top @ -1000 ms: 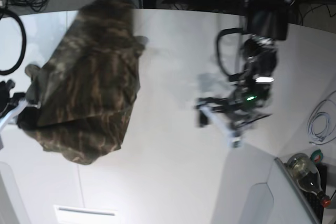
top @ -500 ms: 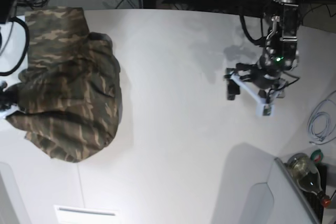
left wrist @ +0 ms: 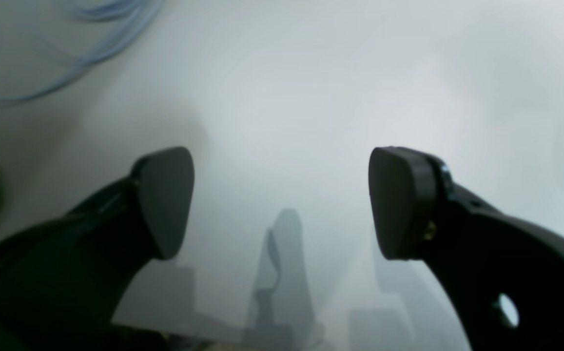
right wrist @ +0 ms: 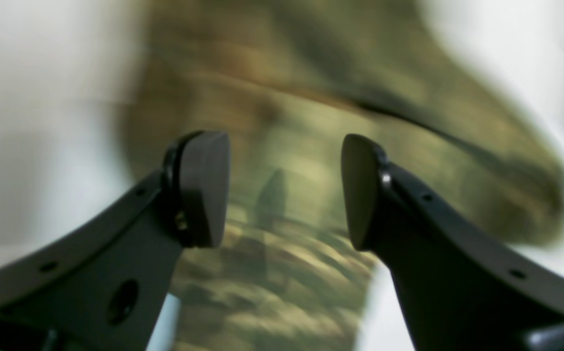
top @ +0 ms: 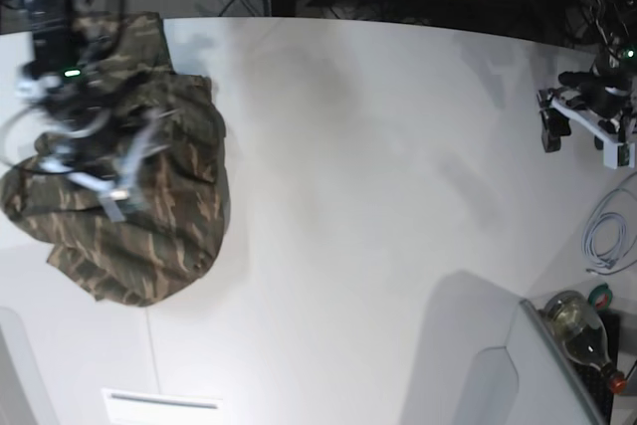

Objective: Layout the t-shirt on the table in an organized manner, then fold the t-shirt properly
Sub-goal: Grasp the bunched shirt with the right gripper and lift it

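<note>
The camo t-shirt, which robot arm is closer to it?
The right one. The right gripper hovers right over the t-shirt, jaws apart. The left gripper is far across the table, over bare surface.

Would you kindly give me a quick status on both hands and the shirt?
Left hand open, empty, over bare white table. Right hand open above crumpled camouflage cloth t-shirt, not gripping. Shirt bunched, not laid out. Nothing in the way.
</note>
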Action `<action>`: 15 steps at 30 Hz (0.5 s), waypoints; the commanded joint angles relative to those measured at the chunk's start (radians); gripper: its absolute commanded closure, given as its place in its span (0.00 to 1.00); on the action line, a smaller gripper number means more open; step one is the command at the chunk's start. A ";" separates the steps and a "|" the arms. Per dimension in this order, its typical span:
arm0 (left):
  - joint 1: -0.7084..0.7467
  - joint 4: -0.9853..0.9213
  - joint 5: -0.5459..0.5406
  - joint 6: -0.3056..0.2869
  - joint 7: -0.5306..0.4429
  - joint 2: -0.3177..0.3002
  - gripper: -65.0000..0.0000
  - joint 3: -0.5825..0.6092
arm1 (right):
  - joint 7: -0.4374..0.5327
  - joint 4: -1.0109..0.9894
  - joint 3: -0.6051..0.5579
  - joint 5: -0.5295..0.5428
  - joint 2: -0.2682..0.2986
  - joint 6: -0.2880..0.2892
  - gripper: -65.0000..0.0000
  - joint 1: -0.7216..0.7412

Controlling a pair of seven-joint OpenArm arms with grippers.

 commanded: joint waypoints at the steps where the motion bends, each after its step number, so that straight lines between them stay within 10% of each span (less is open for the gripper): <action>1: -0.006 0.017 -0.015 -0.006 -0.019 -0.017 0.18 -0.019 | 0.018 -0.006 -0.029 -0.064 0.000 -0.021 0.47 0.031; 11: 0.023 0.016 -0.014 -0.007 -0.021 -0.015 0.18 -0.024 | 0.024 -0.415 -0.250 -0.601 -0.270 -0.087 0.47 0.166; 15: 0.027 0.016 -0.014 -0.009 -0.021 -0.014 0.18 -0.024 | 0.063 -0.563 -0.238 -0.593 -0.284 -0.110 0.47 0.235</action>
